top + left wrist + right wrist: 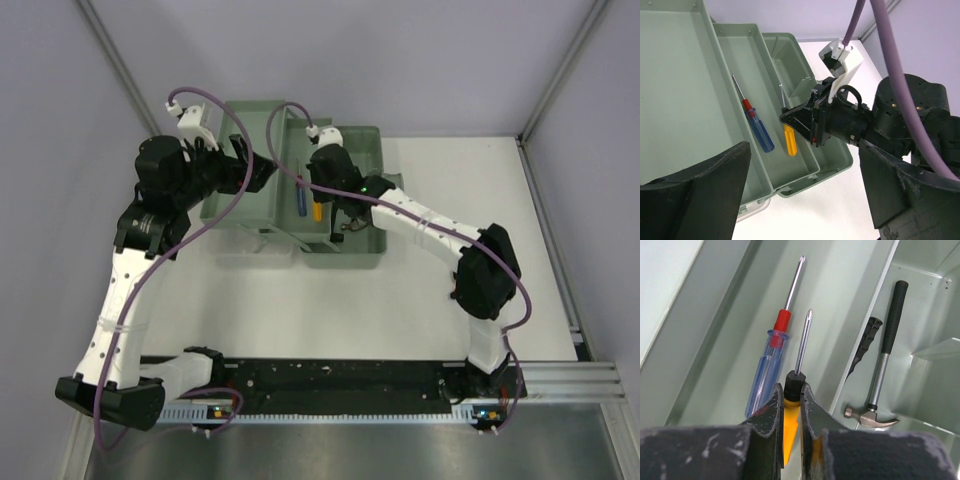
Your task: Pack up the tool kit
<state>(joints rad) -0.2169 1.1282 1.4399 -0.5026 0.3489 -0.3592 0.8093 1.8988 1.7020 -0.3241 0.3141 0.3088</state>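
Gripping the yellow screwdriver by the neck of its handle, the right gripper has both fingers pressed tight on it, shaft pointing away along the upper tray of the toolbox. It lies just beside the blue screwdriver, roughly parallel, with a narrow gap between the handles. Whether the yellow handle sits on the tray floor or just above it cannot be told. The left gripper hovers at the toolbox's left side, its fingers wide apart with nothing between them. Judged stage: placing, release not yet made. Risks: if the handle is not down when the fingers part, it may drop, roll into the blue one and knock it askew. Fingers that lift before fully parting could drag it back out. A sideways nudge could run the tip up the tray wall, and a skewed tool might keep the tray from folding shut. The right wrist view best shows the lower compartment, holding a hammer and a black-handled tool too unclear to name. The left wrist view alone shows the yellow handle side-on against the tray floor. The top view alone shows both arms at the box together, close enough that a careless withdrawal could bring them into contact.
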